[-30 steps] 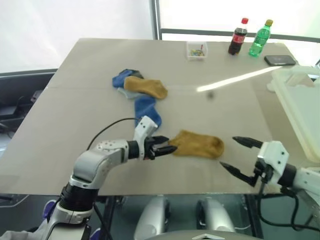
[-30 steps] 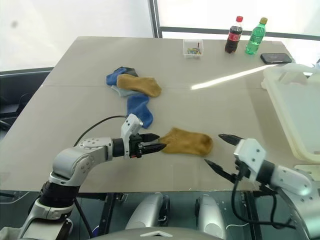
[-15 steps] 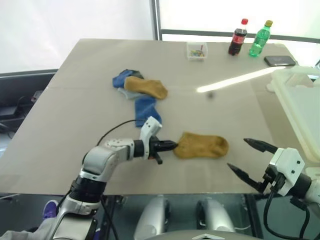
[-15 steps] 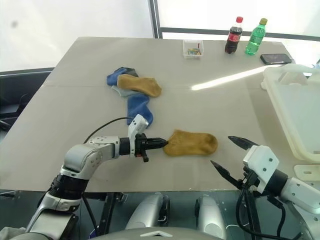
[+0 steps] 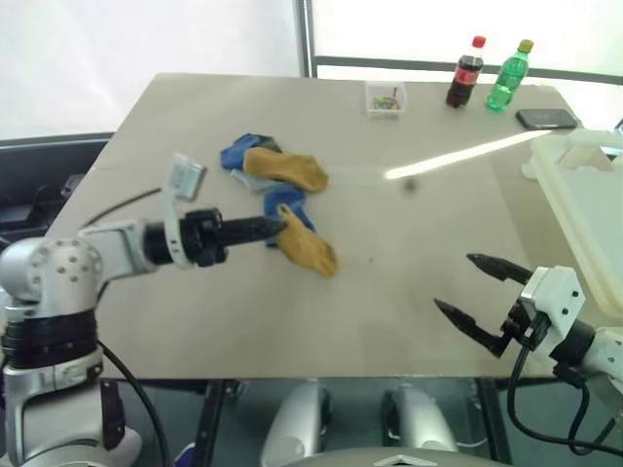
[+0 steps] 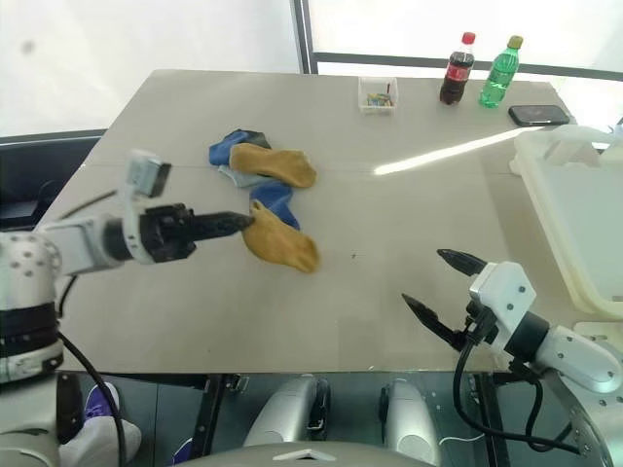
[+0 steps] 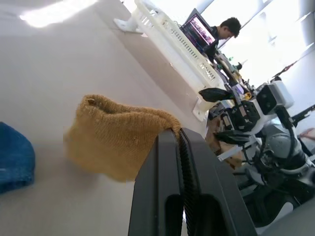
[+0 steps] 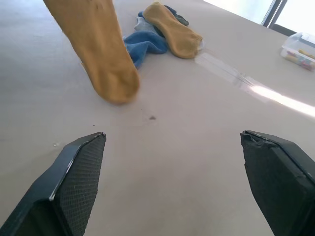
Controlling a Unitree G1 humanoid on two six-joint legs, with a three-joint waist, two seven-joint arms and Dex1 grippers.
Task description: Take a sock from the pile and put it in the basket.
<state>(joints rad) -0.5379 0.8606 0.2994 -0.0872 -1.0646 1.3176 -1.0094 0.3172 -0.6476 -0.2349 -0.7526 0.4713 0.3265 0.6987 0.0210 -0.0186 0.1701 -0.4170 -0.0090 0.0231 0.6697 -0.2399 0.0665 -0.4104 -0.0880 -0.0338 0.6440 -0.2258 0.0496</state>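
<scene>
A mustard-yellow sock (image 5: 309,249) hangs above the table with my left gripper (image 5: 279,226) shut on its cuff; the toe droops toward the tabletop. In the left wrist view the closed fingers (image 7: 167,162) pinch the sock's (image 7: 115,140) edge. Just behind it lies the pile (image 5: 271,169) of blue, yellow and grey socks. The white basket (image 5: 587,209) stands at the table's right edge. My right gripper (image 5: 455,282) hovers open near the front right of the table, apart from the sock, with nothing between its fingers (image 8: 74,182).
At the table's far edge stand a small clear box (image 5: 384,97), a cola bottle (image 5: 464,71) and a green bottle (image 5: 508,74), with a dark phone (image 5: 545,118) beside them. A person (image 7: 227,27) sits at a laptop beyond the basket.
My left gripper closed on the yellow sock, then rose and swung left, lifting it off the table. The right gripper has stayed about where it was.
</scene>
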